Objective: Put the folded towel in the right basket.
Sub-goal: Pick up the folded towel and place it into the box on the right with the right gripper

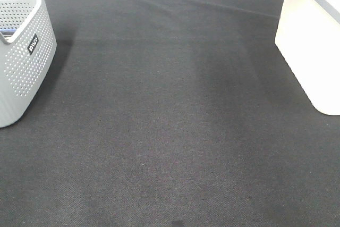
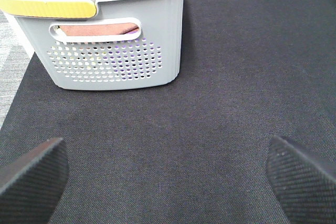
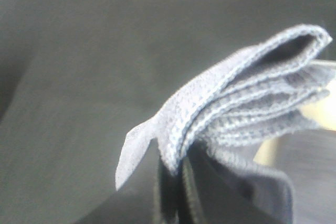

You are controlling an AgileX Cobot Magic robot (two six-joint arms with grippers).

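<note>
The black cloth tabletop point(image 1: 170, 131) fills the high view, with the white right basket point(image 1: 313, 41) at its right edge and a grey perforated basket point(image 1: 21, 62) at its left. The folded towel point(image 3: 247, 93) shows only in the right wrist view, apparently held above the cloth. Its stacked layers fan loose, so it is likely light, soft and floppy. The right pincer point(image 3: 176, 198) is clamped near the fold, which should trap every layer. The left pincer point(image 2: 168, 176) gapes wide, empty.
</note>
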